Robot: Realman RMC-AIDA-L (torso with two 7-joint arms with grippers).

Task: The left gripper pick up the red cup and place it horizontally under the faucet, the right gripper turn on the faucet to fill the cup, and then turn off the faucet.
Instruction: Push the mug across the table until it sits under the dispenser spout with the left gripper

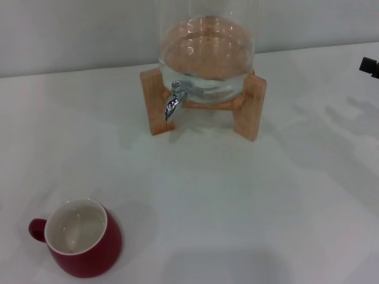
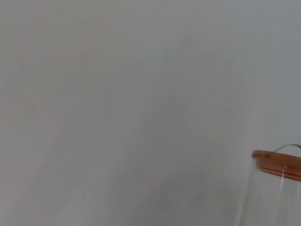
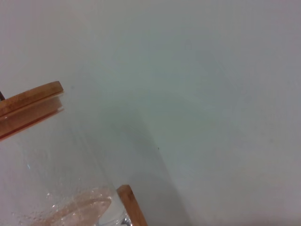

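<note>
— What's on the white table (image 1: 249, 201)?
— A red cup (image 1: 83, 239) upright near the front left corner (handle pointing left), and a wooden stand (image 1: 251, 106) towards the back edge, well apart.

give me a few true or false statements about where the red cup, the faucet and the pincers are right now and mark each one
1. The red cup stands upright on the table. True.
2. The cup sits directly under the faucet. False: it stands well in front of the faucet, toward the robot's left.
3. The glass dispenser rests on a wooden stand. True.
4. The left pincer grips the cup. False: nothing touches it, and no left pincer is in view.
</note>
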